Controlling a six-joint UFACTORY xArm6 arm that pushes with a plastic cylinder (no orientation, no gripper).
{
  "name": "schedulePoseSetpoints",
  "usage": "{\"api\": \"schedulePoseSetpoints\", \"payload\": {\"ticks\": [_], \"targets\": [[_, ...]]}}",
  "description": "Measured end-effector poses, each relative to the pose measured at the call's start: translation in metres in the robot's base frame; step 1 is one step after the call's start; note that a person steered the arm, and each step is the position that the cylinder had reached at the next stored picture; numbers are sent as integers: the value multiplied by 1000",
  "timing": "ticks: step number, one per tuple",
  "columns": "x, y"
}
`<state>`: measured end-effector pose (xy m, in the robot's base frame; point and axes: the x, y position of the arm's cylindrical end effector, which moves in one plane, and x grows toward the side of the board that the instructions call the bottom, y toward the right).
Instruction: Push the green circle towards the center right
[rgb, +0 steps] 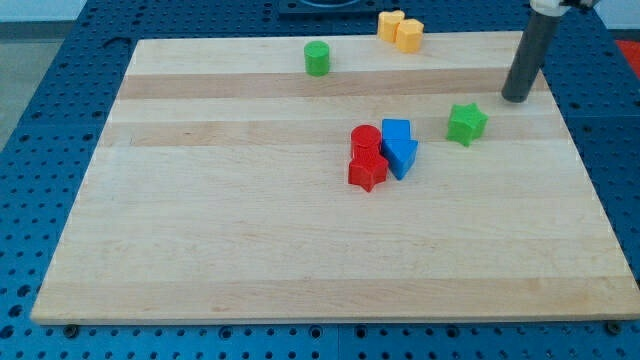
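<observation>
The green circle (317, 58), a short green cylinder, stands near the view's top edge of the wooden board (220, 230), left of centre. My tip (517, 98) rests on the board at the view's upper right, far to the right of the green circle and just up and right of a green star (467, 123). The rod rises from the tip out of the view's top.
Two yellow blocks (400, 29) touch each other at the board's top edge, right of the green circle. A cluster sits near the middle: a red cylinder (365, 139), a red star (367, 171), a blue cube (396, 131) and a blue triangle (402, 157).
</observation>
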<state>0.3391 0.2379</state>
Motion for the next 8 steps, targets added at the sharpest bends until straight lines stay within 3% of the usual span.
{"api": "schedulePoseSetpoints", "payload": {"ticks": [3,4,6,7,8], "targets": [[57,-110],[54,-112],[-5,-106],[-12,-164],[-12,-258]]}}
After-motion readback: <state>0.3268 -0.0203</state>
